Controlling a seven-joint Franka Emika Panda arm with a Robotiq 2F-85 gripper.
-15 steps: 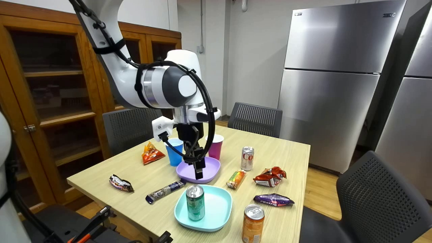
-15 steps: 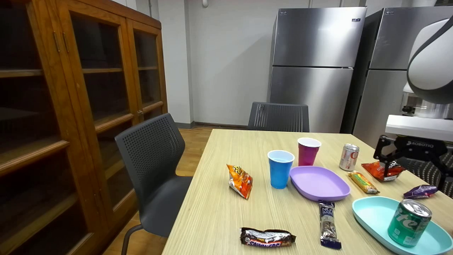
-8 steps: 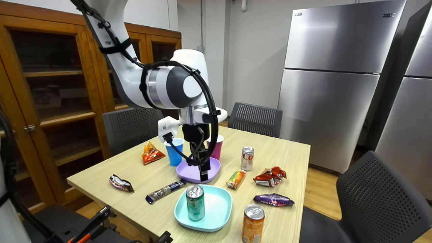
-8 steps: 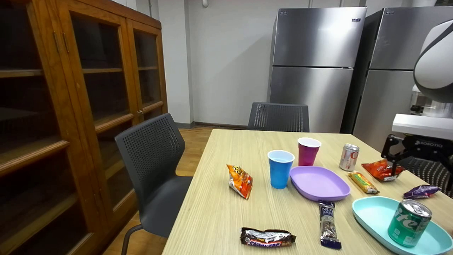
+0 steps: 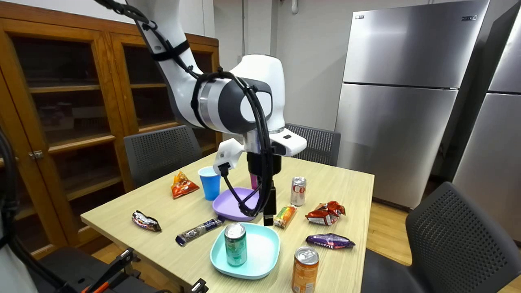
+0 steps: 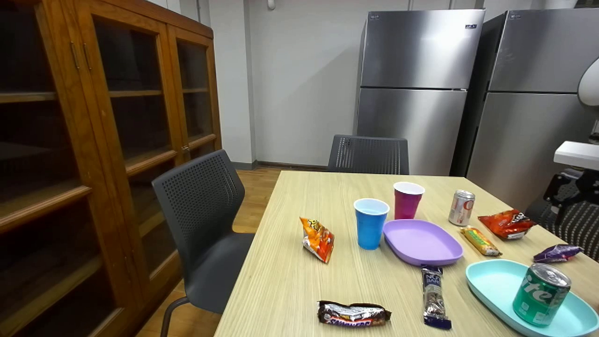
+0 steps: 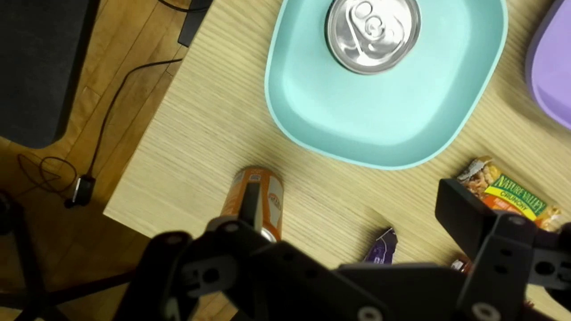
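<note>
Wrist view: one gripper [image 7: 350, 200], jaws wide apart; one orange can [image 7: 274, 200] partly behind a jaw; one granola bar [image 7: 513, 196]; one purple packet [image 7: 382, 248], mostly hidden. In an exterior view: three cans [image 5: 235, 246], upright; purple packet on right side of table [image 5: 329, 183], long axis left to right, right end slightly nearer. In an exterior view: two plates [image 6: 423, 241], two cups [image 6: 369, 224], six wrapped snacks [image 6: 354, 314].
</note>
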